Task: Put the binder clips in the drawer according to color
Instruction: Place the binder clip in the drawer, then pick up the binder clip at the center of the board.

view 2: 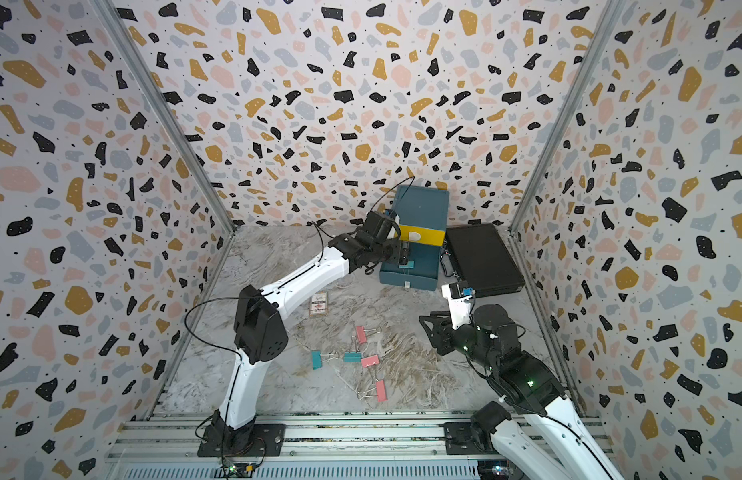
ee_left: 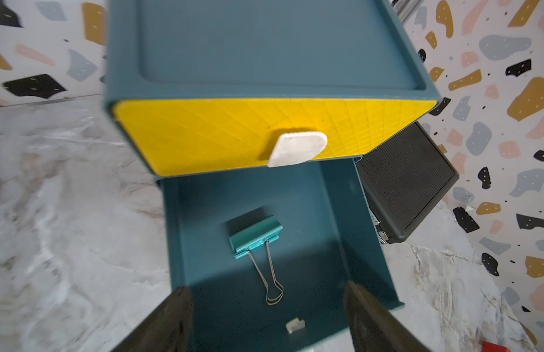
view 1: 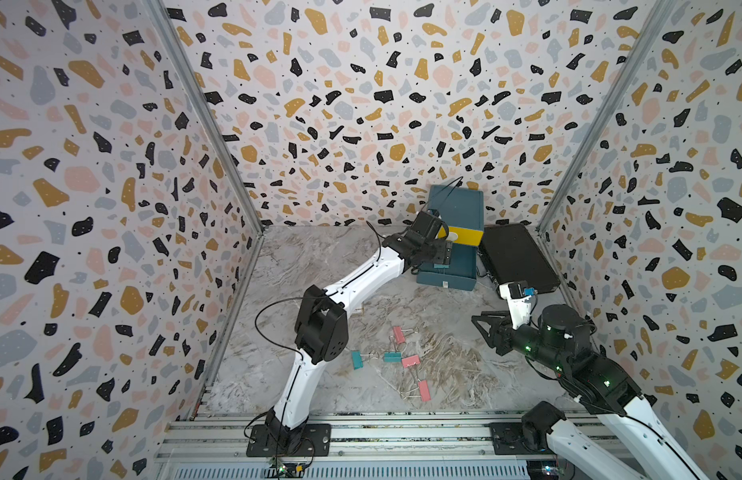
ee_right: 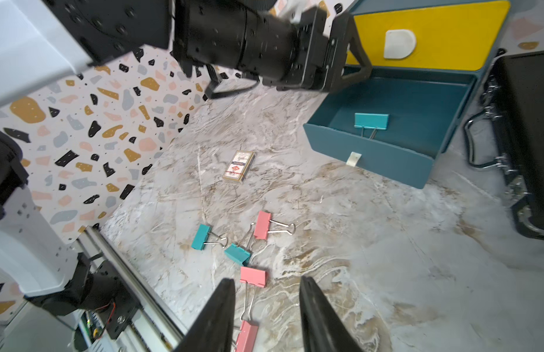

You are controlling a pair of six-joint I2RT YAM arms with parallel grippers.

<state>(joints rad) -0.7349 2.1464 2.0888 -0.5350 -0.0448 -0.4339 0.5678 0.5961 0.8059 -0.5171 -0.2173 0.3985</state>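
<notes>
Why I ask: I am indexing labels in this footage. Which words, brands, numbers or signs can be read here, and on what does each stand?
None can be read.
Small printed card box: lines of print and a red emblem on its face, too small and blurred to read.
Drawer cabinet, binder clips, black case: no writing shows.

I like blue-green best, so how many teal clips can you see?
3. One teal clip lies in the open teal drawer. Two more teal clips lie on the table, beside the pink clips. The shut yellow drawer might hide more.
</notes>
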